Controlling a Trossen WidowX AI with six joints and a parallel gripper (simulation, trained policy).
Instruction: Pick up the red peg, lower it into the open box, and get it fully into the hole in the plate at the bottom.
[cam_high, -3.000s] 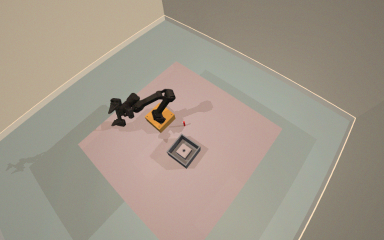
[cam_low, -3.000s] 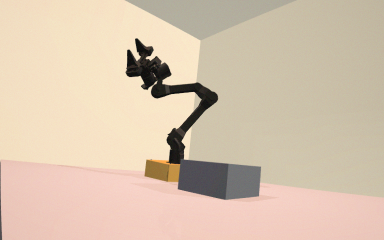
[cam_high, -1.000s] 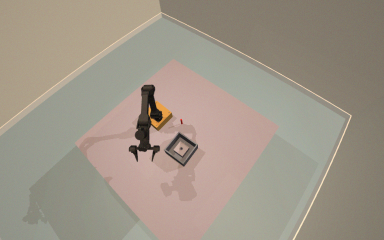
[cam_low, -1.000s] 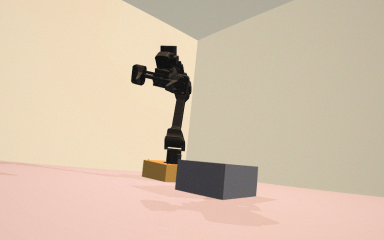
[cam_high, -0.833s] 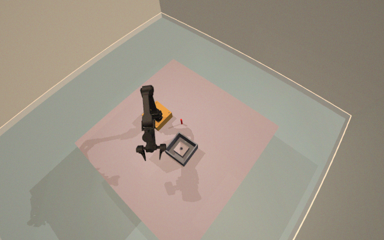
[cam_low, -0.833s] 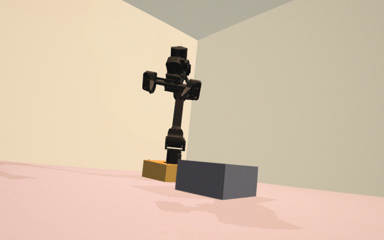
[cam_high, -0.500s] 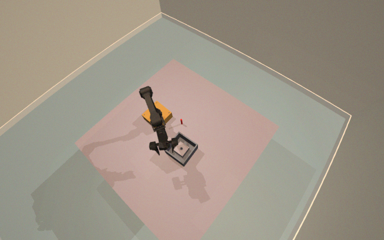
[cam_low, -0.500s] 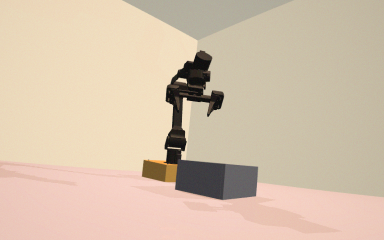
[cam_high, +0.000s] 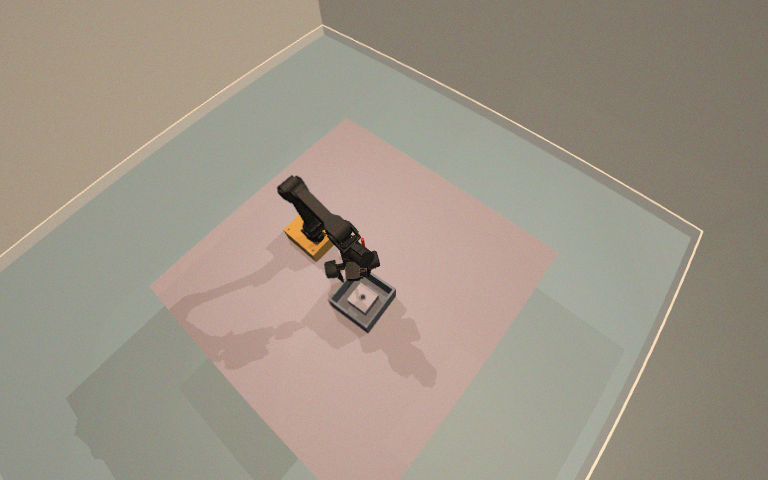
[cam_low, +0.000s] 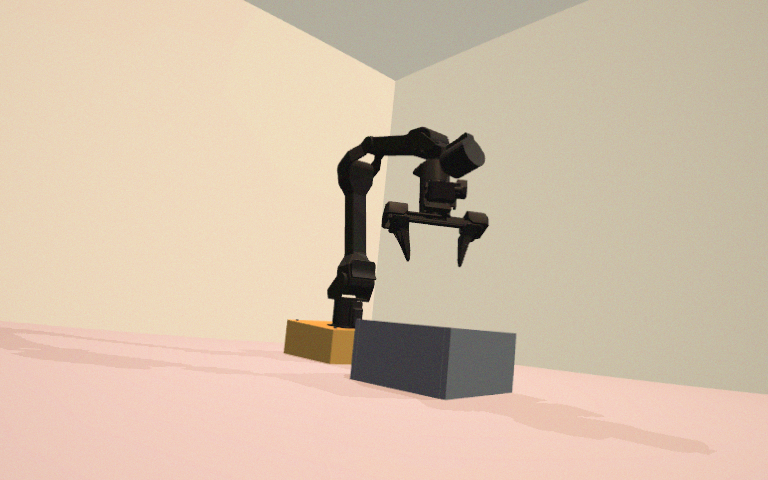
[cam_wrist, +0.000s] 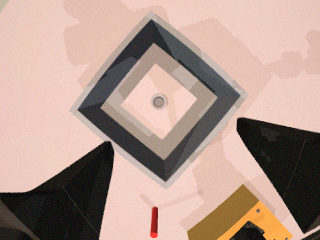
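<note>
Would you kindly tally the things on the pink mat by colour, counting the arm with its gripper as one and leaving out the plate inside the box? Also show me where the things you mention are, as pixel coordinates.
Black (arm (cam_high: 320, 212) (cam_low: 355, 220)): 1
Orange (base block (cam_high: 295, 233) (cam_low: 306, 343) (cam_wrist: 215, 215)): 1
Grey (open box (cam_high: 351, 319) (cam_low: 399, 357) (cam_wrist: 120, 142)): 1
Red (peg (cam_high: 363, 242) (cam_wrist: 154, 221)): 1
Total: 4

Your gripper (cam_high: 347, 278) (cam_low: 433, 263) (cam_wrist: 175, 135): swung across toward the box (cam_high: 335, 306) (cam_low: 399, 359) (cam_wrist: 119, 145) | fingers: now pointing down (they pointed upward three seconds ago)
</note>
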